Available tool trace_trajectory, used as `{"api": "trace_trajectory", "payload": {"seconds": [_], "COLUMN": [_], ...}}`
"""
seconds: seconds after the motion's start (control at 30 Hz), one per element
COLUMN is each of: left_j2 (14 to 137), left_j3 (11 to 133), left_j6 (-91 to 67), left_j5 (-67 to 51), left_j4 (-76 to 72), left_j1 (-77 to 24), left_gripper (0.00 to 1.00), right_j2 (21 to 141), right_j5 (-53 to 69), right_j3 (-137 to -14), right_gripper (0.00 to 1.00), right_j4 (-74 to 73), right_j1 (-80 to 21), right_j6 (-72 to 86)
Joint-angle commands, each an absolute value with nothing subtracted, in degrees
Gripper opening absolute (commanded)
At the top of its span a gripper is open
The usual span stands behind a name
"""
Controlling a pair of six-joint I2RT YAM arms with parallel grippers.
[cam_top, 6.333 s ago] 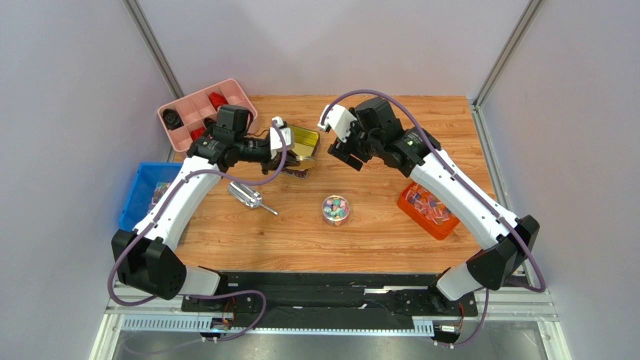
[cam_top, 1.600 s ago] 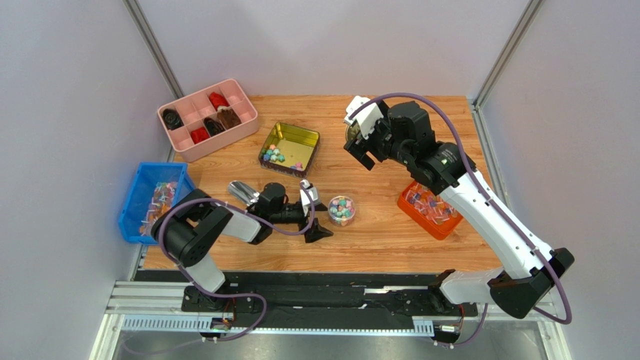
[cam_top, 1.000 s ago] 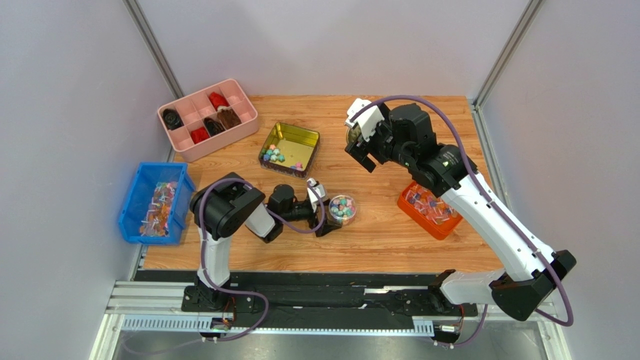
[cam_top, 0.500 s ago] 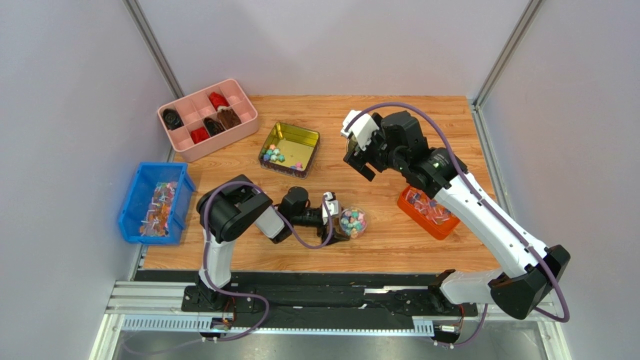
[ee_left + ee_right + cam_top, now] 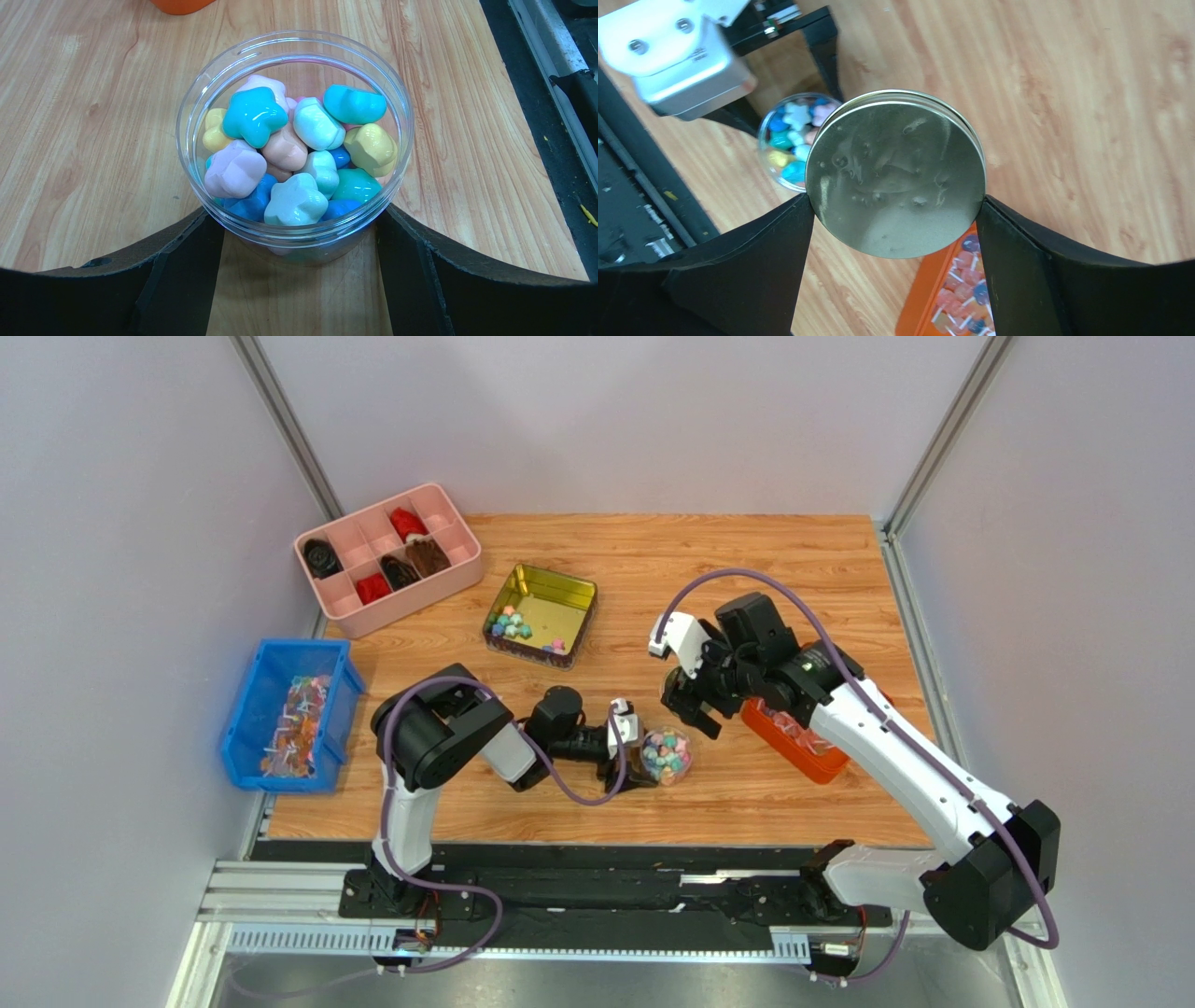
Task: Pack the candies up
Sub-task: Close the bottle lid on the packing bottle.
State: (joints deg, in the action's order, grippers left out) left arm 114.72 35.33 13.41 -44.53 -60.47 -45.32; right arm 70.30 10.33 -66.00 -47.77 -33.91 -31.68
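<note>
The candies (image 5: 295, 150) are small pastel sweets filling a clear round jar (image 5: 189, 119) on the wooden table. My left gripper (image 5: 293, 217) lies low along the table with a black finger pressed to each side of the jar's wall. From above, the jar (image 5: 668, 753) sits just right of the left gripper (image 5: 638, 749). My right gripper (image 5: 894, 203) is shut on a round silver lid (image 5: 896, 173), held flat. It hangs just up and right of the jar (image 5: 787, 143); the top view puts the right gripper (image 5: 694, 707) close behind the jar. More candies (image 5: 522, 627) lie in a gold tin (image 5: 568, 592).
An orange bin (image 5: 769, 718) of wrapped sweets sits right of the jar, under the right forearm. A blue bin (image 5: 253, 703) stands at the left edge. A pink divided tray (image 5: 442, 504) with dark pieces stands at the back left. The black rail runs along the near edge.
The right gripper came down and nearer with the lid, from mid-table to just behind the jar. The left fingers closed in on the jar, which slid slightly right and nearer.
</note>
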Motion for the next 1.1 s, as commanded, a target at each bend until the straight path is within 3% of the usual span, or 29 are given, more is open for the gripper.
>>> {"api": "trace_trajectory", "payload": {"seconds": [0.0, 0.4, 1.07], "left_j2": [115.93, 115.75, 116.37], "left_j3": [36.39, 35.33, 36.04], "left_j6": [12.31, 10.81, 7.30], "left_j5": [-44.21, -41.75, -41.66], "left_j4": [-64.94, -70.75, -71.81], "left_j1": [-46.23, -46.14, -45.09], "left_gripper": [0.70, 0.73, 0.76], "right_j2": [70.04, 78.92, 83.41], "right_j5": [18.35, 23.38, 13.27], "right_j3": [-64.16, -61.88, -58.01], "right_gripper": [0.64, 0.64, 0.65], "right_j4": [-48.51, -47.03, -35.59], "right_j1": [-33.93, -34.01, -36.74], "right_j6": [-31.03, -25.14, -18.19]}}
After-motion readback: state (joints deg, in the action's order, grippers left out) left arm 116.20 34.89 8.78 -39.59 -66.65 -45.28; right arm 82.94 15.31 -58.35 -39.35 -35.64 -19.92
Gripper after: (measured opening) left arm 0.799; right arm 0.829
